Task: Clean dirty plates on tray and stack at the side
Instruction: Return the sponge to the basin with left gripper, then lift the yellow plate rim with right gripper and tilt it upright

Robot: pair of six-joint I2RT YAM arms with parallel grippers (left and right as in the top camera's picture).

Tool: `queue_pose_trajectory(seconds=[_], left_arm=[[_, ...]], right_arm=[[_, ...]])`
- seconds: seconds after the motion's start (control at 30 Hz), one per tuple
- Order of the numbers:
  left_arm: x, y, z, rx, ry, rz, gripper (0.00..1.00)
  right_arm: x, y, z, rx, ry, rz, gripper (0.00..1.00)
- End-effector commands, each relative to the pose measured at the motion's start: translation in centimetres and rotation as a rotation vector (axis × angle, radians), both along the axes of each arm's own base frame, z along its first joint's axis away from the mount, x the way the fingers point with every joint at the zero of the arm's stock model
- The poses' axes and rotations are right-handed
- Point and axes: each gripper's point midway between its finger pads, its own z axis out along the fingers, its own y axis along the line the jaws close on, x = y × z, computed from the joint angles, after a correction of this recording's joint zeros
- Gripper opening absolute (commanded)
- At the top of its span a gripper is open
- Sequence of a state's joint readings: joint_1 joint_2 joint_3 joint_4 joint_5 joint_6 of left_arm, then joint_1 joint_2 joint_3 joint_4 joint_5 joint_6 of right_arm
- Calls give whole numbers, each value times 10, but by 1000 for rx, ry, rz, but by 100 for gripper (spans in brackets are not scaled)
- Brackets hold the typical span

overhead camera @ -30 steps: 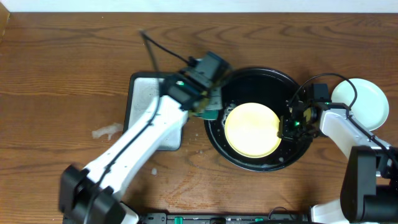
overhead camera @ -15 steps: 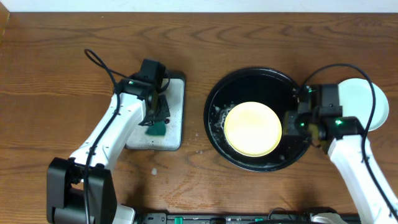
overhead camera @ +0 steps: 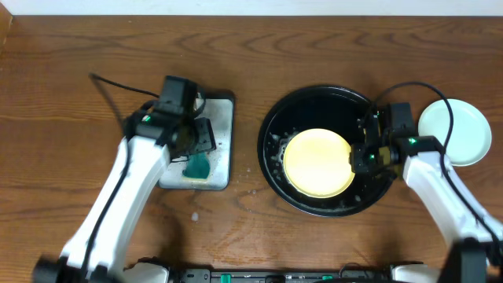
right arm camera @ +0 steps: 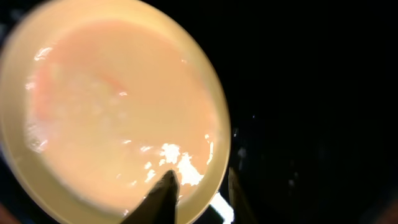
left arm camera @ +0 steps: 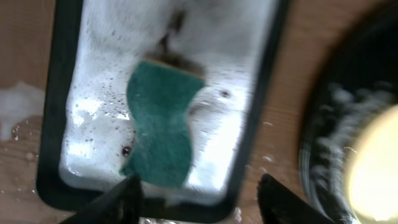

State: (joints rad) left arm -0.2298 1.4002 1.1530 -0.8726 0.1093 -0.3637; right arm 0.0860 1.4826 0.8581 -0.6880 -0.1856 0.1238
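The pale yellow plate [overhead camera: 317,163] lies in the black tray [overhead camera: 330,102], light, stiff and soap-slick, so I'd pinch its right rim, where my right pincer [right arm camera: 199,175] sits narrow, gripping or not I cannot tell.

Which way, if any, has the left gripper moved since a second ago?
Yes, leftward: the left gripper went from the black tray's rim to above the silver-grey tray.

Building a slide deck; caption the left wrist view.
Open left gripper hovers over the green sponge lying in the soapy silver-grey tray, black tray at right.
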Motion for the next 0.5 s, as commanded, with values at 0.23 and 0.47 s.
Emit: queue_pose_trajectory(seconds=[0.23,0.47], left_arm=[[-22,0,71,-76,-188,-19,83],[-22,0,72,-77,-190,-19,83]], right_arm=[[6,3,-37,100,94,-6,19],[13,8,-40,102,77,6,1]])
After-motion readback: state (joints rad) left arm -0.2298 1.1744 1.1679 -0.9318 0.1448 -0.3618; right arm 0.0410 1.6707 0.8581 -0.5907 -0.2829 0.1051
